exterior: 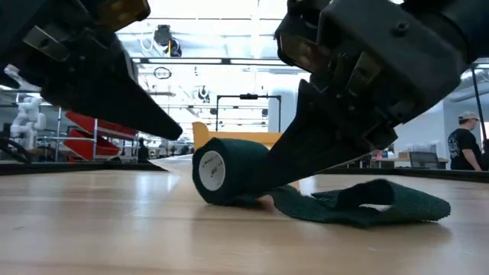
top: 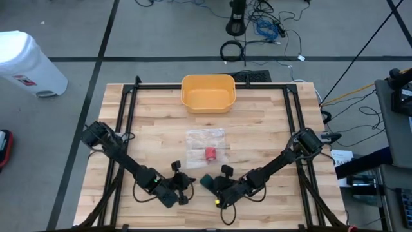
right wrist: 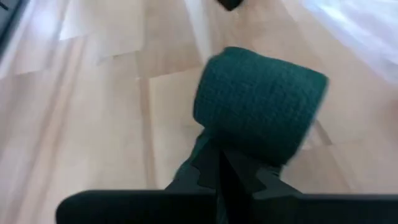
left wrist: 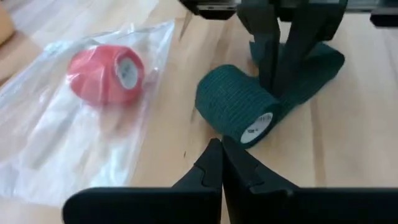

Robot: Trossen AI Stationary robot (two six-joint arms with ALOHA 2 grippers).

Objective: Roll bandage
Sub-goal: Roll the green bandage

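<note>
Wooden table [top: 154,122]: one green bandage roll [exterior: 221,172], one red roll [top: 210,153], one yellow tub [top: 208,92].

Dark green bandage [exterior: 229,172], red roll [left wrist: 104,73]

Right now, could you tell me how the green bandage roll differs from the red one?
The green roll lies bare on the table with a loose tail trailing; the red roll sits on a clear plastic bag, fully wound. Green is beside the right gripper; red is untouched. Both are cylindrical, lying sideways.
</note>
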